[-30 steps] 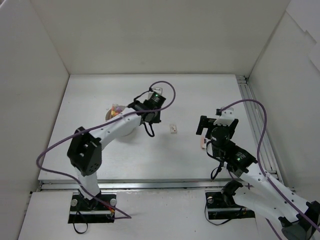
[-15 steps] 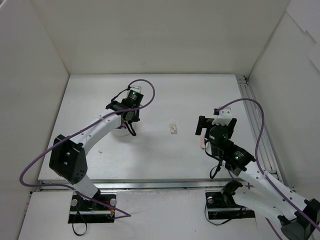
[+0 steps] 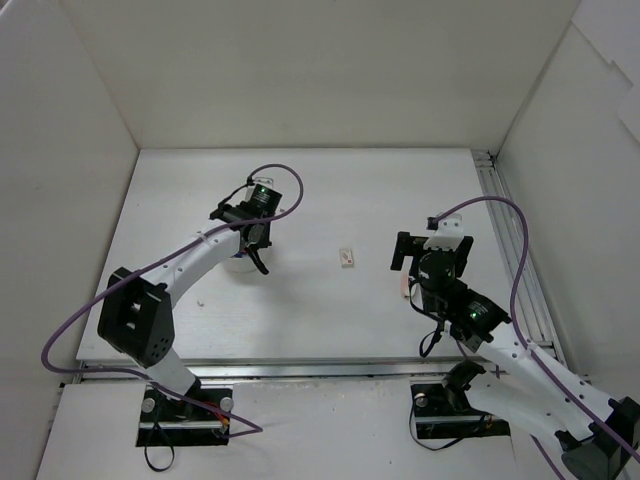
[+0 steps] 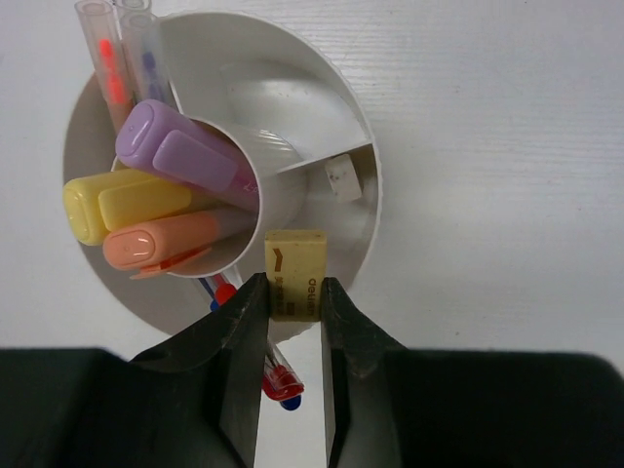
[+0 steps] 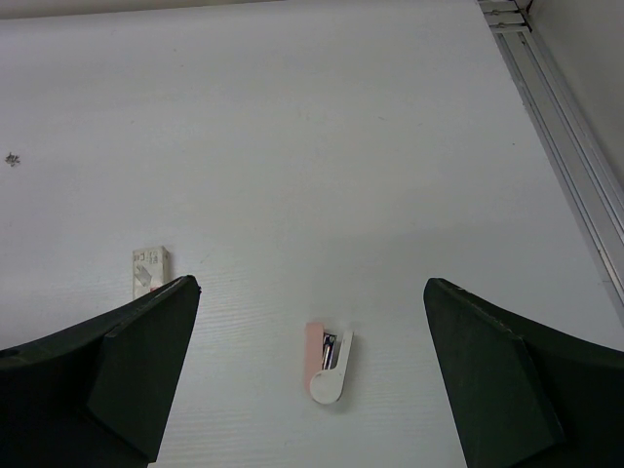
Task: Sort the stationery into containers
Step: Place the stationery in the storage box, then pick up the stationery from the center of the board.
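Left end effector (image 4: pixel 292 304) pinches a small cream eraser block (image 4: pixel 293 265) over the round white divided plastic cup (image 4: pixel 369 195).
It looks light and grippy, so its flat sides seem the best hold.

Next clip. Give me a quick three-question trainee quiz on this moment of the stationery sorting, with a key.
1. True or false: the left hand is empty.
2. Which markers stand in the centre tube of the white cup? A) purple, yellow, orange B) green, blue C) none
3. How many loose items lie on the table below the right hand?
Key: 1 false, it grips a cream eraser. 2 A. 3 two: a pink-and-white item and a small white block.
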Action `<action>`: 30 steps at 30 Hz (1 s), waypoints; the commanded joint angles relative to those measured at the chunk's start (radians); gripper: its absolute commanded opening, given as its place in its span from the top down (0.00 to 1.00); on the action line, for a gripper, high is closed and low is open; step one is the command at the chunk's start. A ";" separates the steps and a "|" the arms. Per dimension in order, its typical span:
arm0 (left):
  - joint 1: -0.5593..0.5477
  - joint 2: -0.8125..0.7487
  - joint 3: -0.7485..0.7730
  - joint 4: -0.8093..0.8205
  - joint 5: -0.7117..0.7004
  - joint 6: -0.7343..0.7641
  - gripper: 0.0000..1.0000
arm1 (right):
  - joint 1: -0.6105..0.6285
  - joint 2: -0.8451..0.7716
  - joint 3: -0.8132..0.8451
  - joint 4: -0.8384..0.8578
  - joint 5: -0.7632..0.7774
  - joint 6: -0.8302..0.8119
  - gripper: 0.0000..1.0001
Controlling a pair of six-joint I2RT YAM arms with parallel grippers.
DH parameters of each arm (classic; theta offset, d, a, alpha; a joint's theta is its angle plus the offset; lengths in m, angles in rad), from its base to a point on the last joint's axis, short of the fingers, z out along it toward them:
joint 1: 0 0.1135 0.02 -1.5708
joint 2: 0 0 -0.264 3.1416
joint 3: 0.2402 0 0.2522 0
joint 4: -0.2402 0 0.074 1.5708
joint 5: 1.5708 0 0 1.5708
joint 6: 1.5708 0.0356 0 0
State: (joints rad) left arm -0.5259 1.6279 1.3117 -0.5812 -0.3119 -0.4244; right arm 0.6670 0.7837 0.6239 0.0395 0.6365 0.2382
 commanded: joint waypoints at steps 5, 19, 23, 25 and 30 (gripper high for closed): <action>0.010 -0.065 0.008 0.012 -0.044 -0.017 0.66 | -0.006 0.002 0.019 0.040 0.022 0.000 0.02; -0.068 -0.181 0.000 0.125 0.068 0.058 0.00 | -0.017 0.006 -0.015 -0.019 0.072 0.098 0.02; -0.121 -0.078 0.092 0.123 0.100 0.068 0.00 | -0.033 -0.018 -0.049 -0.072 0.123 0.200 0.02; -0.132 -0.010 0.141 0.139 0.166 0.058 0.00 | -0.044 -0.027 -0.065 -0.079 0.129 0.239 0.02; -0.187 0.163 0.280 0.141 0.234 0.021 0.00 | -0.079 -0.031 -0.069 -0.108 0.088 0.285 0.02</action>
State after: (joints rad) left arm -0.6876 1.7279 1.4979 -0.4736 -0.1280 -0.3828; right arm 0.6029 0.7586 0.5468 -0.0811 0.6941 0.4488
